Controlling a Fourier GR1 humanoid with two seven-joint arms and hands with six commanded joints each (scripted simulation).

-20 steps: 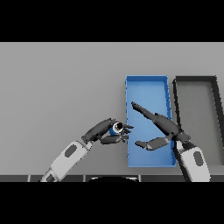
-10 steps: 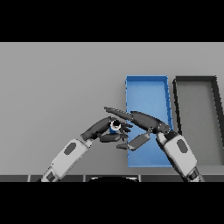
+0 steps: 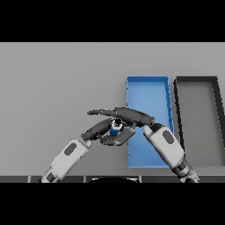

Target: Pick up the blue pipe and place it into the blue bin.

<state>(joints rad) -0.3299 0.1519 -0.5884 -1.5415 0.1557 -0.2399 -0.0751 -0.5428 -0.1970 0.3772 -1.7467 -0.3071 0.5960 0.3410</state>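
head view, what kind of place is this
Probably a bare sorting bench: a plain grey table holds only a blue bin and a dark bin side by side, with a small blue pipe between two robot hands.

I count one blue pipe [image 3: 115, 126], one blue bin [image 3: 147, 94], one dark bin [image 3: 198, 114], one grey table [image 3: 57, 88]. Two hands over table: left hand [image 3: 100, 128], right hand [image 3: 127, 116].
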